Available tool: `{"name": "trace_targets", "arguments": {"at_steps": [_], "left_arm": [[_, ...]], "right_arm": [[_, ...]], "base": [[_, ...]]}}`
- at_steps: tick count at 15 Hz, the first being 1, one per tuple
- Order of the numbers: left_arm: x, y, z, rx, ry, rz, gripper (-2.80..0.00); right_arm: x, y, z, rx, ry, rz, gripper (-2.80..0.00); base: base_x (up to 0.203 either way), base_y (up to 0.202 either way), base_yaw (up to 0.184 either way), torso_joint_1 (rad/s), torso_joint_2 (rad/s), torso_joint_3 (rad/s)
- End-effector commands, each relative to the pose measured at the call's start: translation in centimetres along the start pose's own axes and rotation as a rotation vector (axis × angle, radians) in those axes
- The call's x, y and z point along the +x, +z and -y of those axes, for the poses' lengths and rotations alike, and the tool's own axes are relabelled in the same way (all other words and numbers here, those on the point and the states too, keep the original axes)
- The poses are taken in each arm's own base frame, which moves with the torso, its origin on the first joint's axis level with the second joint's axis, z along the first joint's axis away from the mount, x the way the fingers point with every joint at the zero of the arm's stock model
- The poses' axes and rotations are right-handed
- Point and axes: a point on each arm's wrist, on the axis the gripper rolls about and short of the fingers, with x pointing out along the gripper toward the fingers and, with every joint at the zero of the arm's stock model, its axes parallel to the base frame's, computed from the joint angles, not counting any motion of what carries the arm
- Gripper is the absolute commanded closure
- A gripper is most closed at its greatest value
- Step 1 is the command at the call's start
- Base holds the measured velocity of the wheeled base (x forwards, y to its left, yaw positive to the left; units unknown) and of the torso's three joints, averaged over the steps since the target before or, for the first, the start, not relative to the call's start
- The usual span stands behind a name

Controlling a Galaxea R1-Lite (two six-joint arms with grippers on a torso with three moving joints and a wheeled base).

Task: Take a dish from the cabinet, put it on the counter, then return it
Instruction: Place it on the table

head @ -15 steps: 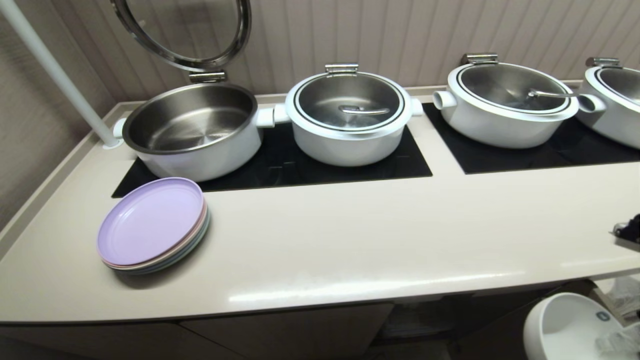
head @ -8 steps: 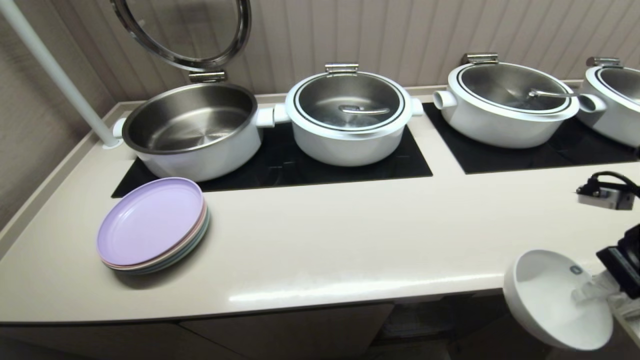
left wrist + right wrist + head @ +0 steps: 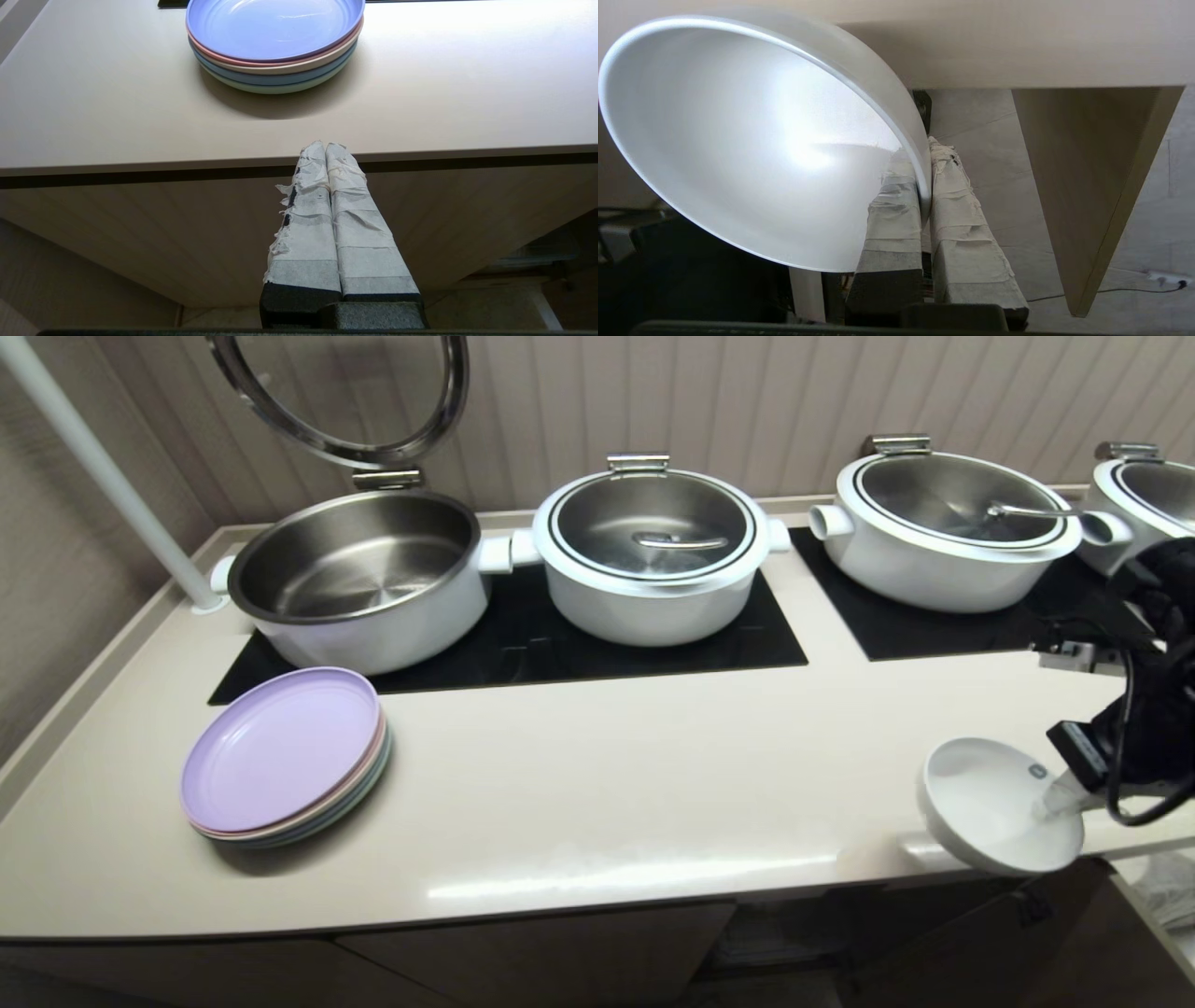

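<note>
The dish [image 3: 994,803], a small white bowl with a tiny blue-grey logo near its rim, hangs tilted at the counter's [image 3: 653,775] front right edge. My right gripper [image 3: 1060,800] is shut on its rim, one taped finger inside the bowl and one outside, as the right wrist view shows around the dish [image 3: 752,140] and the gripper [image 3: 924,154]. My left gripper [image 3: 327,149] is shut and empty, parked below the counter [image 3: 420,102] front edge. The cabinet's front shows under the counter down to the floor, with an open door at the right.
A stack of lilac-topped plates [image 3: 285,756] lies at the counter's left front. Behind stand an open steel pot [image 3: 359,579] with its raised lid, and lidded white pots [image 3: 653,555] [image 3: 952,527] on black cooktop panels [image 3: 523,644]. A white pole [image 3: 103,467] rises at the left.
My right arm has moved at about the same height, carrying the dish forward and leftward to the counter's front right edge. The left arm has not moved.
</note>
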Motion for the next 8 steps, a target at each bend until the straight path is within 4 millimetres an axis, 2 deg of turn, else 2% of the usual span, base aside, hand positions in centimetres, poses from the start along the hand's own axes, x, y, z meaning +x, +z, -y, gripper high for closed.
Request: {"name": "trace_targets", "arguments": {"at_steps": [1,5,8], "left_arm": [[0.0,0.0,0.0,0.000,0.001,0.000,0.00],[0.0,0.0,0.0,0.000,0.001,0.000,0.00],[0.0,0.0,0.0,0.000,0.001,0.000,0.00]], "right_arm": [[1.7,2.1,0.5,0.041,-0.003,-0.023,0.00],[3.0,3.9,0.4,0.068,0.006,-0.018,0.00],[3.7,4.3,0.1,0.070,0.014,-0.026,0.00]], "base": [[0.000,0.000,0.000,0.000,0.00,0.000],[0.000,0.000,0.000,0.000,0.00,0.000],[0.000,0.000,0.000,0.000,0.00,0.000]]}}
